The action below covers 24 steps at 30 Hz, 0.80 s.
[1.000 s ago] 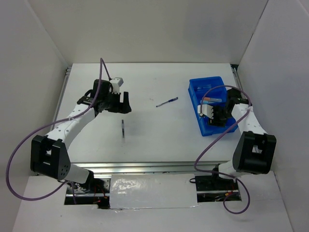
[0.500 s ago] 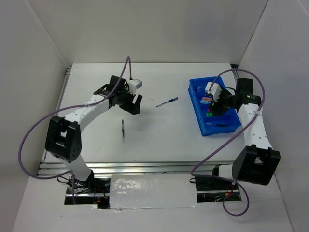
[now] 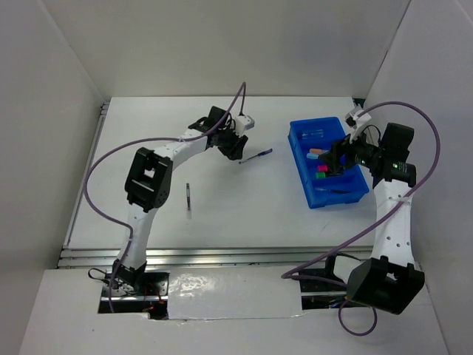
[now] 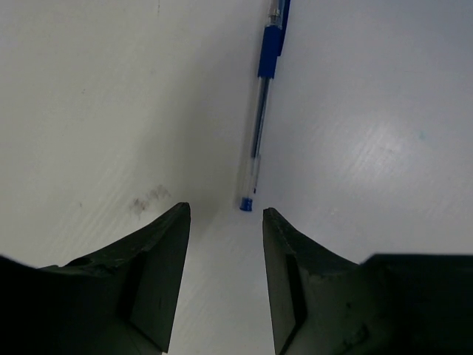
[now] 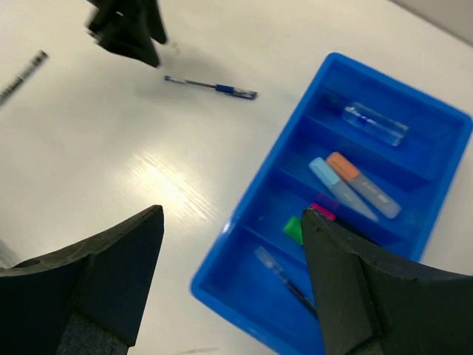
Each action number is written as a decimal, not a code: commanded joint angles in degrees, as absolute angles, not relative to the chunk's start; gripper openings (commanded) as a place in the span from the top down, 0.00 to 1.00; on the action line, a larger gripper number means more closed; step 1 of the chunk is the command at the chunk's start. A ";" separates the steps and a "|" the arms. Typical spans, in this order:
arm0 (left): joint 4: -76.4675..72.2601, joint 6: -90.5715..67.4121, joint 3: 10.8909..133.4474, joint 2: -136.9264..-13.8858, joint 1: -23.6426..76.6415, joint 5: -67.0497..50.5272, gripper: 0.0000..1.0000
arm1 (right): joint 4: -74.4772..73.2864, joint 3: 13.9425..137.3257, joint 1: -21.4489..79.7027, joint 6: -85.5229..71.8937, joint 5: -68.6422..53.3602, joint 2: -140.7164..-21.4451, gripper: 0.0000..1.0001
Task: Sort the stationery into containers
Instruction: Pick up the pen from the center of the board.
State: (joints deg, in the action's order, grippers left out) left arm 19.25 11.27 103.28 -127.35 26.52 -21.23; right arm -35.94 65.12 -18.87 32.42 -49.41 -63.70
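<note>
Blue pen (image 4: 260, 126) lies on the table (image 4: 111, 89), left of the blue tray (image 3: 298, 159). Its long axis runs straight away from the left gripper (image 4: 225, 211), near tip just ahead of those parted, empty jaws. The right gripper (image 5: 233, 214), also spread and empty, hangs over the tray.

The tray (image 3: 298, 163) sits at the right of the table (image 3: 244, 214), with markers (image 5: 355, 185) in its two middle compartments. A pen (image 3: 256, 156) lies left of it, its end just ahead of the left gripper (image 4: 225, 211). A second pen (image 3: 189, 197) lies nearer the front, further left.
</note>
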 commanded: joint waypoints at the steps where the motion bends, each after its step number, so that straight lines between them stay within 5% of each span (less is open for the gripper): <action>1: 17.75 13.01 108.80 -131.21 27.24 -23.91 0.44 | -33.84 63.72 -19.69 23.74 -52.73 -62.58 0.19; 18: 24.17 15.64 111.71 -137.81 29.35 -19.08 0.64 | -34.54 62.14 -22.15 23.47 -53.26 -61.44 0.19; 24: 29.08 16.17 113.38 -139.57 30.41 -14.25 0.91 | -34.28 62.84 -22.06 22.94 -53.53 -61.61 0.19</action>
State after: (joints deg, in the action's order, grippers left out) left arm 24.36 14.98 112.51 -136.92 29.65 -17.45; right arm -36.01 62.24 -21.76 23.83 -51.92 -62.78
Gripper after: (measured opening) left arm 0.163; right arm 0.808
